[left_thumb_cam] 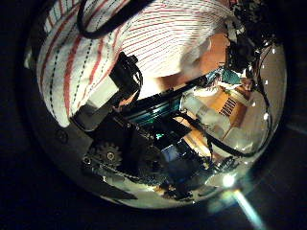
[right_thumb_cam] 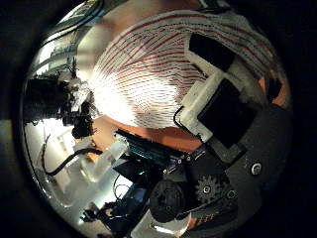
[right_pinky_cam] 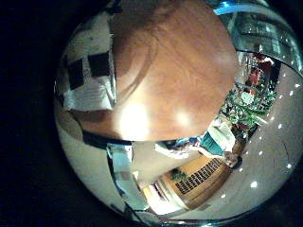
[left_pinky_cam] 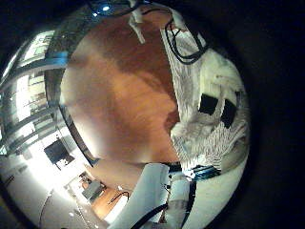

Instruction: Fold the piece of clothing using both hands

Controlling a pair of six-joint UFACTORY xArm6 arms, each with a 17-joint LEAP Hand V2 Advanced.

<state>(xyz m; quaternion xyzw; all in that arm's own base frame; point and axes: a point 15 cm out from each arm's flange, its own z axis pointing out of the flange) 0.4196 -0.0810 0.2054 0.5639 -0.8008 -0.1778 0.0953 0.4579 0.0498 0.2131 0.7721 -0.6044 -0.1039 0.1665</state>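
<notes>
We see a wooden table (left_pinky_cam: 119, 91) under both palms, its brown top bare in the two little finger side views. The striped garment (right_thumb_cam: 158, 74), white with thin red and dark lines, fills both thumb side views, so it lies close against each palm. In the left thumb side view the left hand (left_thumb_cam: 115, 86) has fingers curled onto the cloth. In the right thumb side view the right hand (right_thumb_cam: 223, 104) likewise clamps the fabric. The little finger side views show the cloth only bunched at their edges.
</notes>
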